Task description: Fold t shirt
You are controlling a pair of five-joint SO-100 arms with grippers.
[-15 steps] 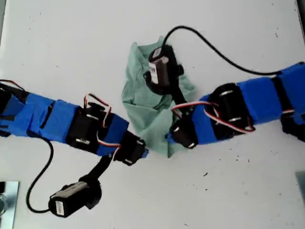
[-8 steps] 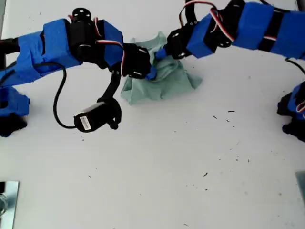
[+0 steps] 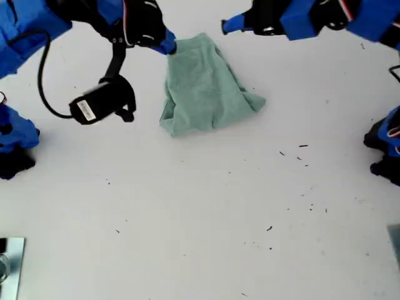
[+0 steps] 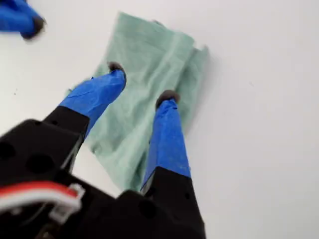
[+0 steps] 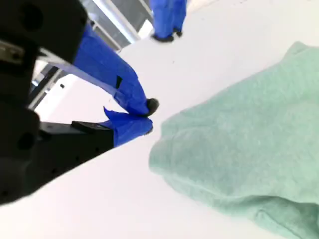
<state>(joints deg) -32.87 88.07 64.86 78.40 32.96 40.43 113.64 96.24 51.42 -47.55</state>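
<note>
t shirt [image 3: 203, 87] lies on the white table [image 3: 219, 219], toward the far side, about mid-width in the exterior view. it is bunched into a compact folded bundle, narrower at the far end and wider at the near end, with a flap poking out toward the exterior view's right. layered edges show along one side in the first wrist view [image 4: 149, 64].

my first gripper [image 3: 228, 26] reaches in from the exterior view's right, at the far edge of the table. it sits just past the shirt's far end and clear of the cloth. its blue-taped fingers are spread apart with nothing between them [image 4: 142, 82].

my second gripper [image 3: 169, 45] comes in from the exterior view's left, its tip at the shirt's far-left corner. in the second wrist view the tips are clenched together [image 5: 148, 117], just beside the shirt's edge [image 5: 249, 144]; no cloth shows between them.

small dark specks [image 3: 303, 147] dot the table nearer the camera.
</note>
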